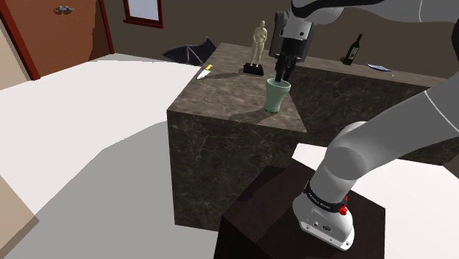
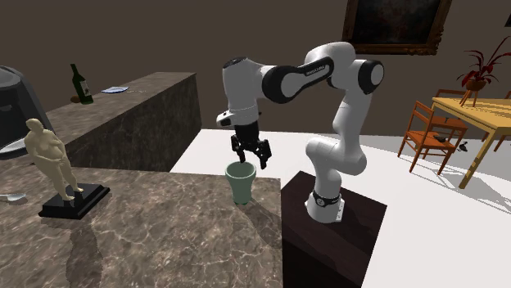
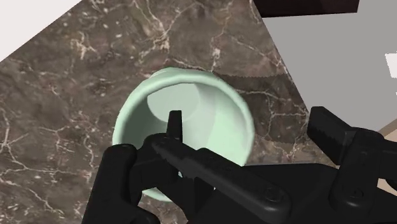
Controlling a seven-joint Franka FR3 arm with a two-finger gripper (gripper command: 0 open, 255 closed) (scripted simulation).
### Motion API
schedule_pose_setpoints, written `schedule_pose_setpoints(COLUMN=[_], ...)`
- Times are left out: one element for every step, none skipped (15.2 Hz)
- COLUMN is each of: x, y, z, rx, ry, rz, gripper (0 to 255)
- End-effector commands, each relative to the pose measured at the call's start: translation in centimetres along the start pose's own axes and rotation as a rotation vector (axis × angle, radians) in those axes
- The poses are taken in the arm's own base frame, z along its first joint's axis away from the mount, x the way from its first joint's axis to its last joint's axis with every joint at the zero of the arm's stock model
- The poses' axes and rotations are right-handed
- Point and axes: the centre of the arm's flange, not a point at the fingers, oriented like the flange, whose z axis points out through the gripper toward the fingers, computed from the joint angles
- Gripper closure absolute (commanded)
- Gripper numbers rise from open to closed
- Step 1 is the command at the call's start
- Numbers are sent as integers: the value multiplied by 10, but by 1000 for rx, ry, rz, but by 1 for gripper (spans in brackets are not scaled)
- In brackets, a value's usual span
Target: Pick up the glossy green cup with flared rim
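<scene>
The tool [image 1: 282, 76] is hanging straight down over the dark marbled worktop [image 1: 221, 96], and directly beneath its tips the cup [image 1: 277, 99] is standing upright near the worktop's corner edge. The cup is showing as pale mint green rather than a deep green. Its wall is smooth, narrowing toward the base and widening into a gently flared rim, and its inside is a lighter shade of the same green. In the wrist view the tool [image 3: 249, 124] is spread wide and released: one of its black fingers [image 3: 174, 127] is reaching over the cup's [image 3: 203, 102] open mouth, while the other is standing outside the rim, so one side of the wall is lying between them without being clasped. From the second exterior view the tool [image 2: 251, 160] is hovering just above the rim of the cup [image 2: 240, 186], with both fingertips at about rim height. A cream figurine [image 1: 257, 44] on a black base is standing on the same worktop, near the tool and to its left in the shoulder view.
</scene>
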Motion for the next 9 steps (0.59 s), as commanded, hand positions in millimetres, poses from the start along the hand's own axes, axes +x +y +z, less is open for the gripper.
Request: schedule_pose_setpoints(x=[7,10,14,17,20,22,22,23,23], y=[25,38,50,62,75,83,84,85,86], z=[0,-1,-1,-2,-3,-3,2,7,12], rx=[-4,-5,-6,-8,-9,-10,-10,-10,-10], ry=[7,11,14,17,21,23,23,23,23], rz=[5,8,11,14,17,19,19,19,19], gripper=[0,0,0,0,0,0,0,0,0])
